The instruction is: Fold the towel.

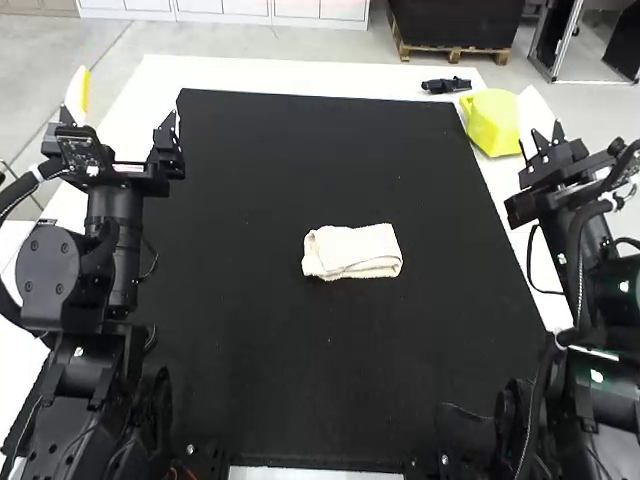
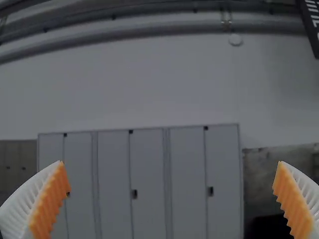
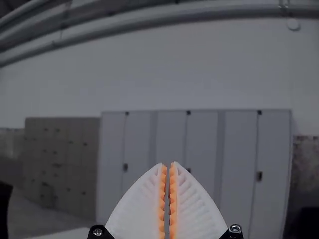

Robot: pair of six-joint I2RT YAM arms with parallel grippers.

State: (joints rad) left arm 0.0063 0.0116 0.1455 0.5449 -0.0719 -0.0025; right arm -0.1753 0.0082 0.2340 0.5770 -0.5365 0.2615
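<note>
The cream towel (image 1: 352, 250) lies near the middle of the black mat, folded into a small, thick rectangle with layered edges facing the arms. Off to its left, beyond the mat's edge, my left gripper (image 1: 122, 118) is raised and open, with nothing held; the left wrist view shows the wide-spread fingers of this gripper (image 2: 170, 162). Well to the towel's right is my right gripper (image 1: 533, 125), also apart from it. In the right wrist view that gripper (image 3: 167, 163) is shut, its orange pads nearly meeting with no cloth between them.
The black mat (image 1: 290, 370) covers much of the white table (image 1: 300, 72). At the far right, a yellow object (image 1: 490, 122) stands near the right gripper, with a small black item (image 1: 446, 86) behind it. Cables hang beside both arms.
</note>
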